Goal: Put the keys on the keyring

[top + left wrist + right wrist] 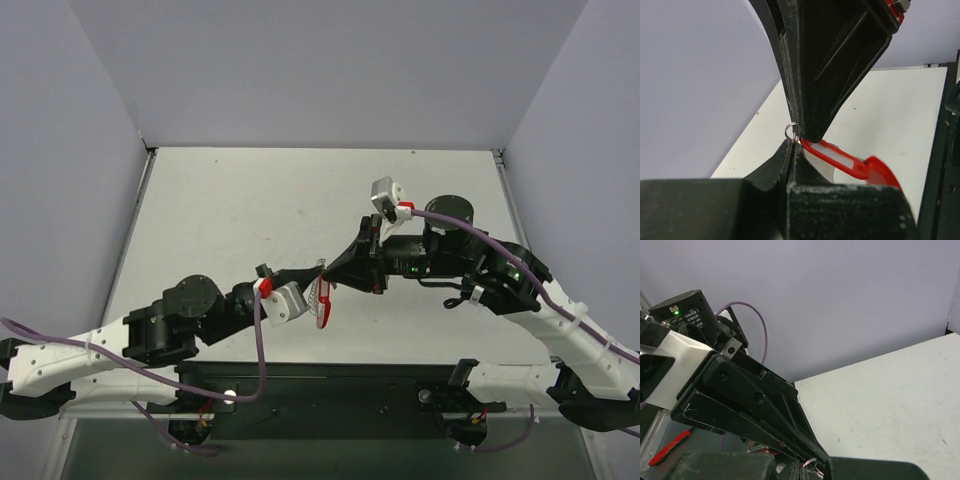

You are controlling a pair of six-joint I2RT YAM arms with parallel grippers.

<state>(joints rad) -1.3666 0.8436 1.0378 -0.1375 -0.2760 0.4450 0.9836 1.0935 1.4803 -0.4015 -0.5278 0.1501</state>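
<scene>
Both grippers meet tip to tip above the table's middle. The keyring is a small silver ring [789, 133] joined to a red band [837, 156] with a white window; the band hangs below the tips [322, 305]. My left gripper [791, 145] is shut, with the ring sticking out at its tip. My right gripper [807, 136] comes from the right, shut at the band's ring end. The ring also shows in the right wrist view [810, 462], beside the right gripper [801, 471]. A rounded red piece [883, 171] hangs at the band's far end; whether it is part of the same tag is unclear.
The white table [250, 210] is walled by grey panels at the back and sides. A dark strip [330, 385] with the arm bases runs along the near edge. Purple cables [262, 345] loop off both arms.
</scene>
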